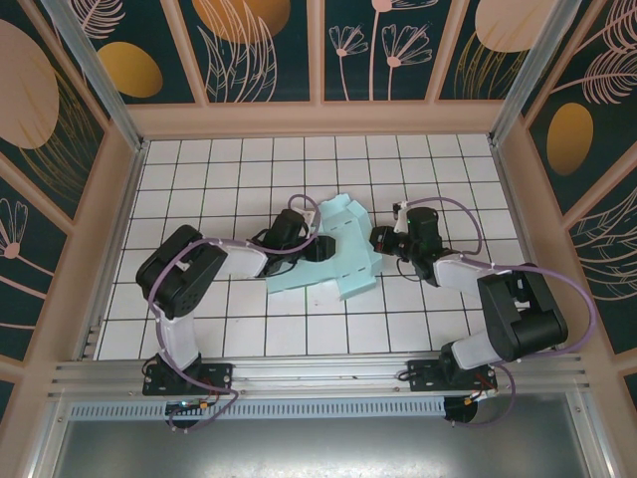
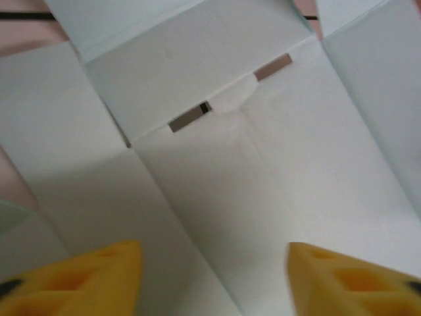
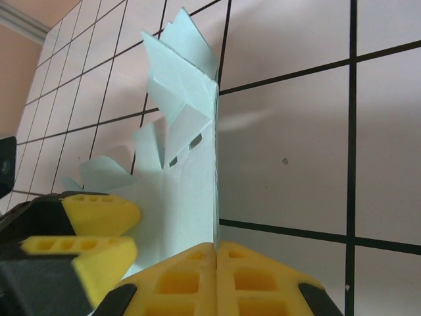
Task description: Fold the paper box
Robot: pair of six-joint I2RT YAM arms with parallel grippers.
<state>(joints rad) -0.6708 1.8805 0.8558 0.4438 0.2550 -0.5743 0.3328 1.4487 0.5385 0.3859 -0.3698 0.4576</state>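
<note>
The paper box [image 1: 343,254] is a pale mint-blue die-cut sheet, partly folded, lying mid-table between both arms. My left gripper [image 1: 302,237] hovers at its left side, and in the left wrist view the left gripper [image 2: 214,280] is open, its yellow fingertips [image 2: 99,276] wide apart over a creased panel [image 2: 217,184] with two slots. My right gripper [image 1: 382,240] is at the sheet's right edge. In the right wrist view the right gripper [image 3: 216,253] is shut on the edge of an upright panel [image 3: 191,191] of the box. The left gripper's yellow fingers [image 3: 99,216] show beside that panel.
The floor is white tile with black grid lines [image 1: 438,179], enclosed by pink-framed walls [image 1: 318,118]. A metal rail [image 1: 318,376] runs along the near edge by the arm bases. Open tiles lie behind and in front of the sheet.
</note>
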